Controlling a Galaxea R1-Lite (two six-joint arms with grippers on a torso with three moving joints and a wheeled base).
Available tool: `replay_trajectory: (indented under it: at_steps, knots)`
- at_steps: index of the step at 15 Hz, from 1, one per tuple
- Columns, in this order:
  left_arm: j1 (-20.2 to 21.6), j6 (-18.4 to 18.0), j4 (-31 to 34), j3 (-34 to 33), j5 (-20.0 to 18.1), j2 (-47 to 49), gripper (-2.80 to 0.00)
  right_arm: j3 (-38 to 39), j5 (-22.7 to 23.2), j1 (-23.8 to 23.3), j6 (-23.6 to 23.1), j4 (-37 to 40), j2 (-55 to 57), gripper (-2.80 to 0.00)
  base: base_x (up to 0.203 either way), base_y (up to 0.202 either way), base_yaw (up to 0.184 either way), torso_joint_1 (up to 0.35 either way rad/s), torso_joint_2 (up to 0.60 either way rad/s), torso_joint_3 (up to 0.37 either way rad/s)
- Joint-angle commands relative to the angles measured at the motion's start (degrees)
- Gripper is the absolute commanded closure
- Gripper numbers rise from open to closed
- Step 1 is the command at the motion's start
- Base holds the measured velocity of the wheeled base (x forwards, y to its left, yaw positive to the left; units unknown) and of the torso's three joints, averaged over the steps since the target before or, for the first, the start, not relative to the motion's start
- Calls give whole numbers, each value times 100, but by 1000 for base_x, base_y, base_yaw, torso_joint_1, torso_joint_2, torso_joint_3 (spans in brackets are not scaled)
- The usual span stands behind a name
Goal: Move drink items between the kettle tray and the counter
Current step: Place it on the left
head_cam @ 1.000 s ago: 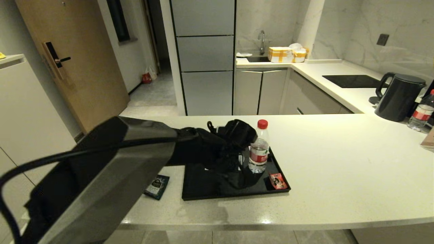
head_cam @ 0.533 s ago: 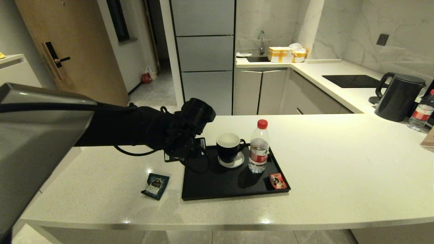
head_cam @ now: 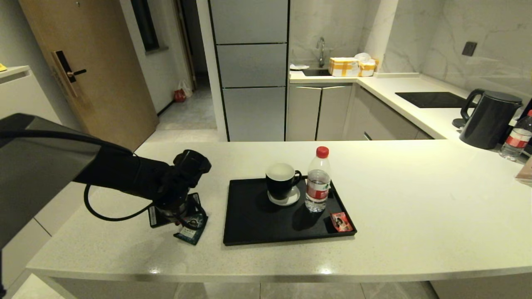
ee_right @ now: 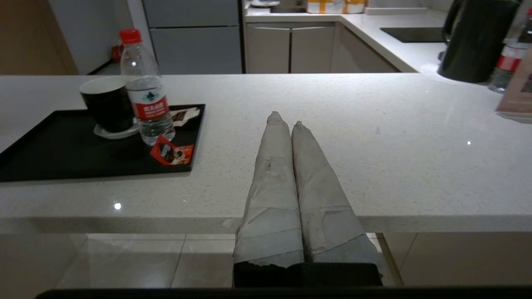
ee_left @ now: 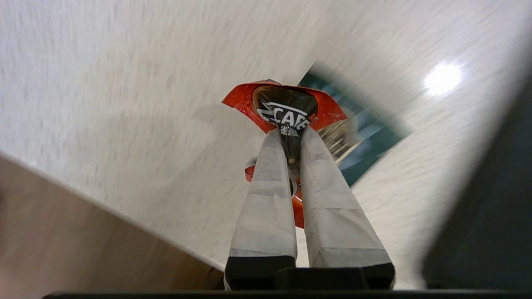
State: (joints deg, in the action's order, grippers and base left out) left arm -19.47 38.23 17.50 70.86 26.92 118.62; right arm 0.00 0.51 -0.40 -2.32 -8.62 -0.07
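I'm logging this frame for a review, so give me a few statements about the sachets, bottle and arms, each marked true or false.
1. The left tool is shut on a red sachet. True.
2. The water bottle lies on its side. False: it stands upright on the kettle tray.
3. A teal sachet lies on the counter. True.
4. The right tool holds the black mug. False: it is shut, holding nothing.
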Motion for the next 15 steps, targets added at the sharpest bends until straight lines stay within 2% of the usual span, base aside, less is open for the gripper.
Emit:
replay_trajectory:
  at_steps: [1,9,10,15]
  knots:
    - [172,27,8,-142,15,162,0,229,2,5,-6,-8,7,0,0,0,0,0,0,0]
    - [392,44,-106,-125,51,557,0,229,2,5,-6,-8,7,0,0,0,0,0,0,0]
    - [417,61,-114,-141,181,609,-280,229,2,5,-6,-8,7,0,0,0,0,0,0,0]
    - [418,53,-247,-186,182,443,-280,229,2,5,-6,-8,7,0,0,0,0,0,0,0]
